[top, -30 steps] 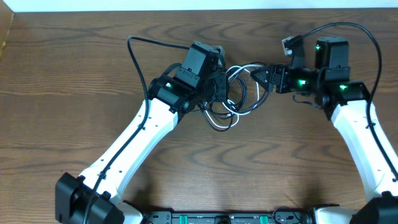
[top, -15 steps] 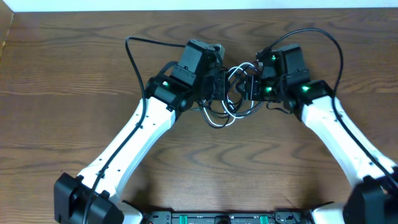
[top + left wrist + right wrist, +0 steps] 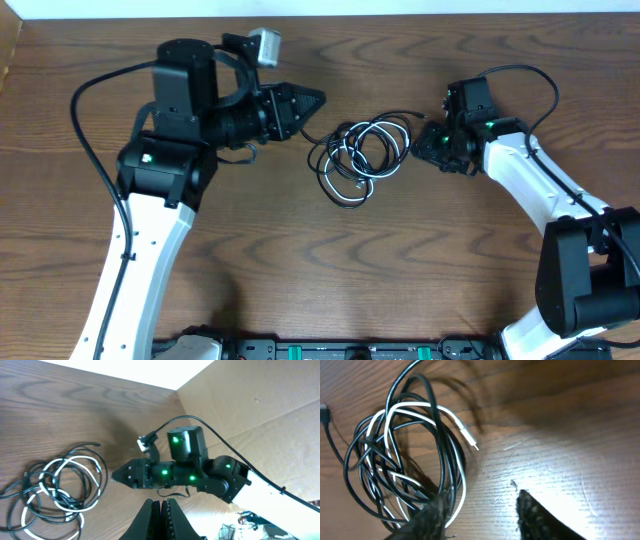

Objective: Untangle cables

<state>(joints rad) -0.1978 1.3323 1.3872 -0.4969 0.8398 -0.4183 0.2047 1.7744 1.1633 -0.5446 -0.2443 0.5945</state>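
Note:
The cables (image 3: 362, 155) lie in one tangled coil on the wooden table, several black loops wound with a white one. My left gripper (image 3: 318, 98) hovers left of the coil, shut and holding nothing; its wrist view has the cables (image 3: 55, 492) off to the left of the closed gripper (image 3: 161, 507). My right gripper (image 3: 422, 140) sits low at the coil's right edge. In its wrist view the gripper (image 3: 480, 505) is open, bare wood between the fingers, the left finger (image 3: 432, 517) lying over the cables (image 3: 405, 450). The white plug (image 3: 470, 440) points free.
The left arm's own thick black cable (image 3: 95, 110) arcs out to the left. A cardboard wall (image 3: 260, 405) stands beyond the table's right edge. The right arm (image 3: 185, 467) shows across the table in the left wrist view.
The left gripper has pulled back up and to the left, off the tangle it was pressed into. The right gripper swung in toward the coil, narrowed its jaws, then settled at its right edge.

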